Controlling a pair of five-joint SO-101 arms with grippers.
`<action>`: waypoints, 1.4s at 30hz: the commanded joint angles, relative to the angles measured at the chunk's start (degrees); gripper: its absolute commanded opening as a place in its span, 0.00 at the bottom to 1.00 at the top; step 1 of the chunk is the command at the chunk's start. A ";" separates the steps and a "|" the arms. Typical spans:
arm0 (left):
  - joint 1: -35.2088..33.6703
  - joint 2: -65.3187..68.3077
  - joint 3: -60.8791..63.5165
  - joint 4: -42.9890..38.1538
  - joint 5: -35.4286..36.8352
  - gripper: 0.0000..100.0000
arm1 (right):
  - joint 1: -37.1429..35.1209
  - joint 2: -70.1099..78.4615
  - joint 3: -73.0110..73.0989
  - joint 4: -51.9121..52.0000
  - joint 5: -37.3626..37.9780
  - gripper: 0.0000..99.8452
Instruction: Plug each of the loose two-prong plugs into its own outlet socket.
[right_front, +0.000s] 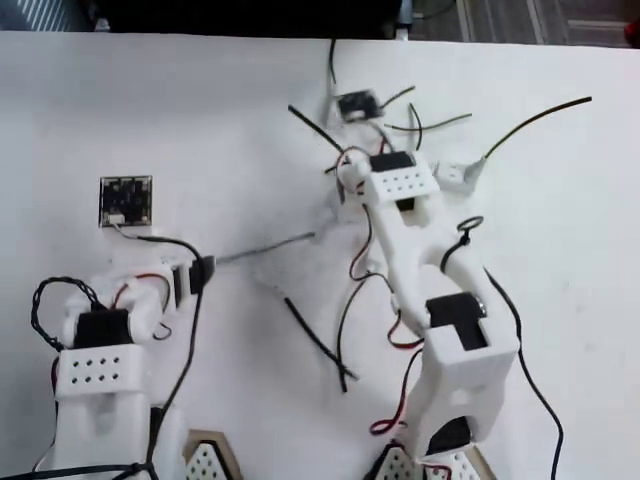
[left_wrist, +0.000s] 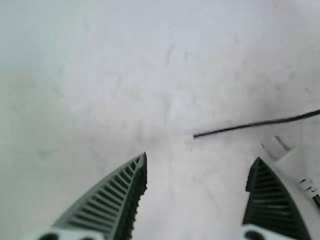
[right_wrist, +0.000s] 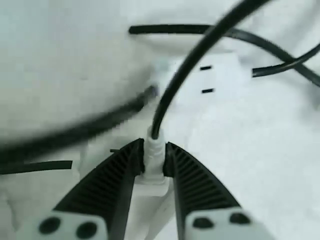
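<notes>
**White plug** (right_wrist: 151, 181): body largely hidden, prongs wholly hidden, between the fingers (right_wrist: 112, 185) of the right gripper (right_wrist: 154, 146). Just beside the plug, a black cable (right_wrist: 75, 131), blurred.

**Left wrist view:** a white piece (left_wrist: 282, 150), blurred, sits partly behind a finger (left_wrist: 267, 195) of the left gripper (left_wrist: 200, 159). The thin wire (left_wrist: 250, 124) is cut off by the edge.

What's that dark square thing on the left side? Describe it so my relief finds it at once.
Start at the white table and find the left arm. At its far end is a dark square board, the arm's own wrist camera, held above the table, far from the cord tangle by the right arm.
</notes>
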 joint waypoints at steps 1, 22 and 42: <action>-0.84 -1.36 -0.35 -1.14 -0.44 0.32 | 1.63 -1.10 -5.45 -0.75 -7.03 0.12; -7.34 -1.36 -0.44 -2.90 0.09 0.32 | -15.87 -17.54 4.04 23.69 0.70 0.21; -10.33 -1.36 -0.44 -4.48 3.16 0.32 | -35.38 -15.96 21.01 -4.18 2.02 0.13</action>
